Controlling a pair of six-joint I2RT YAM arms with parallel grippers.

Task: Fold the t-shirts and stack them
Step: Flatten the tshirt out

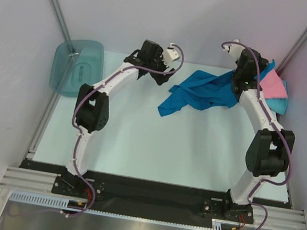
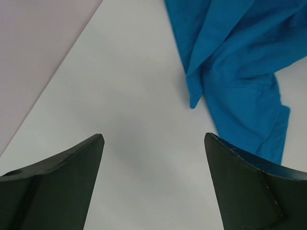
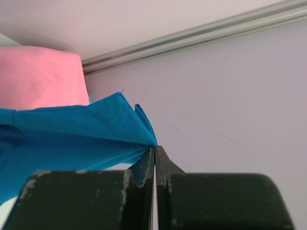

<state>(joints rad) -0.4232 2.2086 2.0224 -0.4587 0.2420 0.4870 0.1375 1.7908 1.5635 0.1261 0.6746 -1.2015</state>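
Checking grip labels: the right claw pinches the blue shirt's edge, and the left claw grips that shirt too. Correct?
No. The left claw is open and holds nothing; the left wrist view shows the blue shirt lying clear of it. The right claw does pinch the shirt's edge.

A translucent teal plastic bin (image 1: 77,67) sits at the far left corner of the pale bench (image 1: 154,150), its left side reaching past the bench edge. Plain lilac-grey walls (image 1: 157,11) close in three sides, with slanted metal struts (image 1: 54,0) in the far corners and a silver rail (image 1: 152,199) along the near edge.
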